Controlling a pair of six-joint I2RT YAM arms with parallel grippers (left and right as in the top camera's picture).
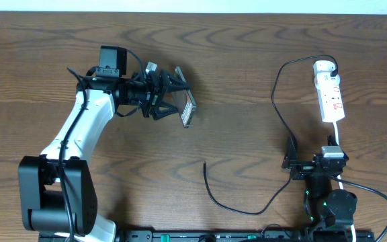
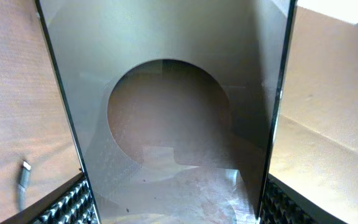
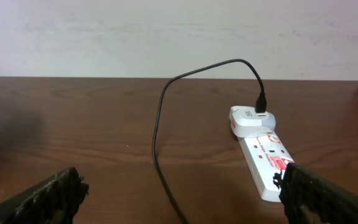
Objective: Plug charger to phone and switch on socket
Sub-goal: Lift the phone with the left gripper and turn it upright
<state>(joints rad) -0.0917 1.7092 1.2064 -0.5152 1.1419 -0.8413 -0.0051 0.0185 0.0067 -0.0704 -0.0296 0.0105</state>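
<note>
The phone is held tilted above the table in my left gripper, which is shut on its edges. In the left wrist view the phone's glossy face fills the space between the fingers. The charger's black cable runs from its white adapter, plugged into the far end of the socket strip, down to a loose connector tip, which also shows in the left wrist view. My right gripper is open and empty, near the strip's front end, with the cable between its fingers.
The strip's white cord runs toward the right arm's base. The pale wall lies beyond the table's far edge. Dark wood table lies all around.
</note>
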